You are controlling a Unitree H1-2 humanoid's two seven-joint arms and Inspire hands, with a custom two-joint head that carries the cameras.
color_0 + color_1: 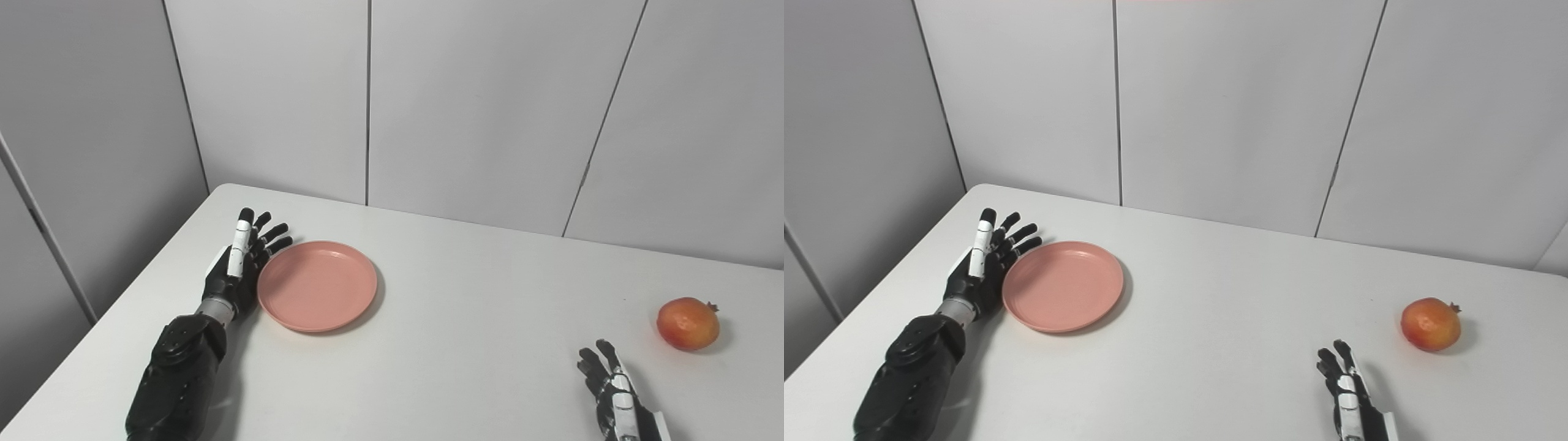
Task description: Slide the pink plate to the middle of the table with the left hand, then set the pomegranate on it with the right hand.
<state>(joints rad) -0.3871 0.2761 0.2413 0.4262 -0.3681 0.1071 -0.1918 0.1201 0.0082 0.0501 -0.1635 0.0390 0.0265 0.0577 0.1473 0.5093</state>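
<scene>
A round pink plate (316,285) lies flat on the white table (465,343), left of its middle. My left hand (240,263) stands on edge against the plate's left rim, open, fingers straight and spread, pointing away from me. A red-orange pomegranate (688,323) rests on the table at the far right. My right hand (615,392) is open near the bottom edge, a short way to the near left of the pomegranate and apart from it. Part of that hand is cut off by the picture's bottom edge.
Grey wall panels (465,104) stand close behind the table's far edge and along its left side. The table's left edge runs diagonally just outside my left arm (177,380). Bare tabletop lies between the plate and the pomegranate.
</scene>
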